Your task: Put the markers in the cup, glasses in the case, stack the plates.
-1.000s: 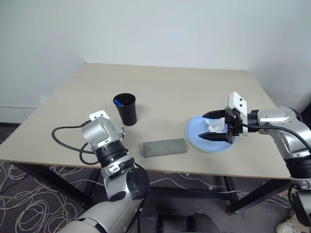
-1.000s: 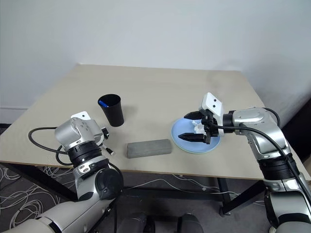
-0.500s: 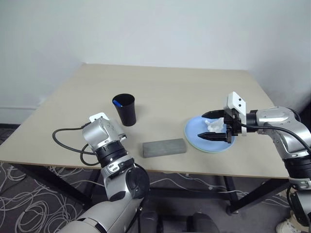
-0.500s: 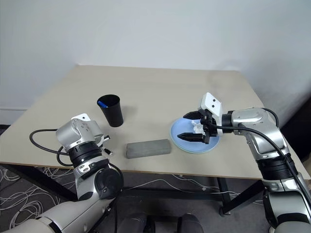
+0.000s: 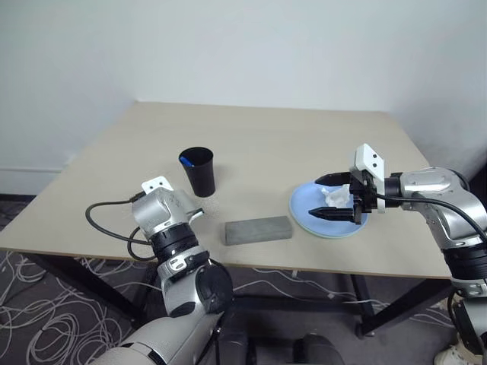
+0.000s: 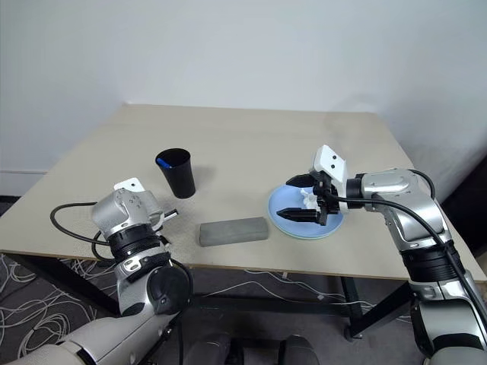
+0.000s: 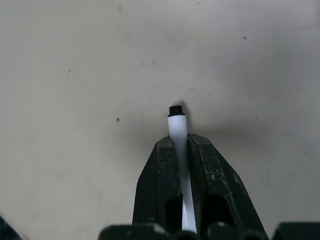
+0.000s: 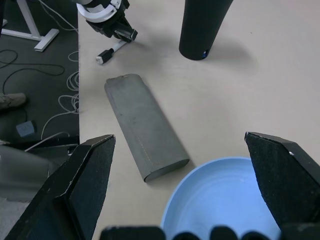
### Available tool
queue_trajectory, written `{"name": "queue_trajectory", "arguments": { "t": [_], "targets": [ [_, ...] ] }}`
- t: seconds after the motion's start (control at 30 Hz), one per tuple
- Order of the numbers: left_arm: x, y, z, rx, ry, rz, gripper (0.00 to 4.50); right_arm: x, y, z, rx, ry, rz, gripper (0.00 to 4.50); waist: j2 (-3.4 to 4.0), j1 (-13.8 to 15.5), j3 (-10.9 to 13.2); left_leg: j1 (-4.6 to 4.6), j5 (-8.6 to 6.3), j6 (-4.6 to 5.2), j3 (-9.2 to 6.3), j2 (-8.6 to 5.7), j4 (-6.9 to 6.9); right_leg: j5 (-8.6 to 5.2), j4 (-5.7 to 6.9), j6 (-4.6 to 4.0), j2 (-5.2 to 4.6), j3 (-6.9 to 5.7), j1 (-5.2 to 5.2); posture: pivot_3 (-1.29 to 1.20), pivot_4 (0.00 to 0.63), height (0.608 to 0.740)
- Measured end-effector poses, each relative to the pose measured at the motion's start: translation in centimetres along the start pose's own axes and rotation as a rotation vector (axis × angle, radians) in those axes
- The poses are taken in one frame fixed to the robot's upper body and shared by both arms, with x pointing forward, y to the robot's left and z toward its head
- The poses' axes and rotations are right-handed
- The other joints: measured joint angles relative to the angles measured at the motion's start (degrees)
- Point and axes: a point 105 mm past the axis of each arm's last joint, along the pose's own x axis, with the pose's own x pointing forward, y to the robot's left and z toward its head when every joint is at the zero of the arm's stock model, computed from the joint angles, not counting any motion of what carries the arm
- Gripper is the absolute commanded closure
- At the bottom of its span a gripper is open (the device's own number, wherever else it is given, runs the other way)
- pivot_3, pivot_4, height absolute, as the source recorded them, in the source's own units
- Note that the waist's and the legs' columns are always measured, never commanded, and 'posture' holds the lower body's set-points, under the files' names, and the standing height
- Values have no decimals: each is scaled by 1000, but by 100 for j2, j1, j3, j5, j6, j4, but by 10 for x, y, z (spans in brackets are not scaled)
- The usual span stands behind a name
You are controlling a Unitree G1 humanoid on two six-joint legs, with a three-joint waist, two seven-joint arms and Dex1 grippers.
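The left gripper [image 7: 181, 150] is pinched tight on the thin marker [image 7: 177, 131], the white one with the black cap; the pen lies along the groove between the two black fingers [image 7: 159, 170], so it cannot roll away; its black tip pokes out past them, just above the table [image 5: 266, 137]. The grip looks low on the pen, near the table's front edge, likely because that is where the pen lay.

The cup [image 5: 198, 172] stands upright a little way behind that gripper; the blue marker [image 5: 185, 160] is already inside it, with its blue end peeking over the rim; so the thin marker probably goes there next, and it will need to be lifted and tipped up to drop in.

The case [image 5: 258, 230] lies shut on the table between the cup and the plates; whether the glasses are in it cannot be told.

The light blue plate [image 5: 304, 209] looks like it sits on top of a paler one; a crumpled tissue [image 5: 335, 194] rests on it. The right gripper [image 5: 335, 196] hangs over this plate with its fingers spread wide around the tissue and nothing held; it seems to be waiting there.
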Motion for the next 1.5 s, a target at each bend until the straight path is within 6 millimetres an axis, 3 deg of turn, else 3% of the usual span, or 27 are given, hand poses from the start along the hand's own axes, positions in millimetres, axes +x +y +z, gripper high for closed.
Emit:
{"name": "queue_trajectory", "arguments": {
  "t": [0.2,0.4,0.5,0.87,0.97,1.17,1.3,1.5],
  "targets": [
    [-25,-57,1,243,-16,-376,4454,2,0,1,-1,-7,3,0,-6,-50,4,-6,3,-4,6,1,1,16,-18,9,7,6,1,0,0,737],
    [-38,-68,11,461,-91,-551,4454,2,0,2,-3,-7,2,0,-6,-126,4,-9,11,-17,8,9,-23,10,-19,-2,30,25,-26,0,0,737],
    [-48,-76,27,534,-204,-634,4454,2,0,2,-3,-7,2,0,-6,-125,4,-15,22,-34,12,9,-35,6,-30,-13,28,29,-35,0,0,737],
    [-119,-109,86,635,-751,-927,4454,2,0,3,-6,-9,2,0,-6,-60,4,-17,19,-25,17,16,-84,17,-96,-31,23,32,-34,0,0,737],
    [-129,-107,106,581,-889,-906,4454,2,-1,5,-9,-11,1,0,-6,-60,4,-16,21,-15,17,17,-83,17,-95,-31,24,31,-31,0,0,737],
    [-123,-85,142,457,-1125,-754,4454,2,-1,5,-9,-11,0,0,-6,-60,4,-13,32,3,23,16,-79,19,-94,-30,27,26,-24,0,0,737],
    [-115,-72,150,400,-1177,-716,4454,2,-1,5,-9,-12,0,0,-7,-49,3,-13,35,9,23,13,-74,24,-95,-21,24,21,-18,0,0,737],
    [-90,-60,146,361,-1175,-684,4454,2,-1,5,-6,-12,0,0,-8,-40,3,-13,36,11,21,12,-69,28,-95,-16,25,17,-12,0,0,737]
  ]
}}
